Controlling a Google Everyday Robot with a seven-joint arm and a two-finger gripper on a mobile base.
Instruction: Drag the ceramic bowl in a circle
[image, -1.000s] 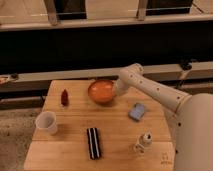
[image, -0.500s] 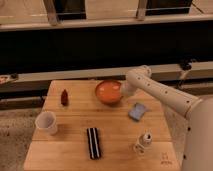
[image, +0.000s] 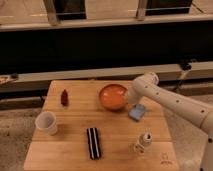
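Note:
The ceramic bowl (image: 112, 96), round, shallow and glossy orange, sits on the wooden table (image: 65, 155) at the back, right of centre. My gripper (image: 128, 98) is at the end of the white arm (image: 170, 102), which reaches in from the right. The gripper is at the bowl's right rim and touches it there. The arm hides the gripper's tip.
A blue sponge (image: 137, 112) lies just in front of the gripper. A small white bottle (image: 143, 142) stands front right. A black striped bar (image: 93, 142) lies at the front centre. A white cup (image: 46, 122) stands at the left, and a small red object (image: 64, 97) at the back left.
The bowl has slid to the right and slightly toward the front of the table, with my gripper moving along at its rim. The other objects have not moved.

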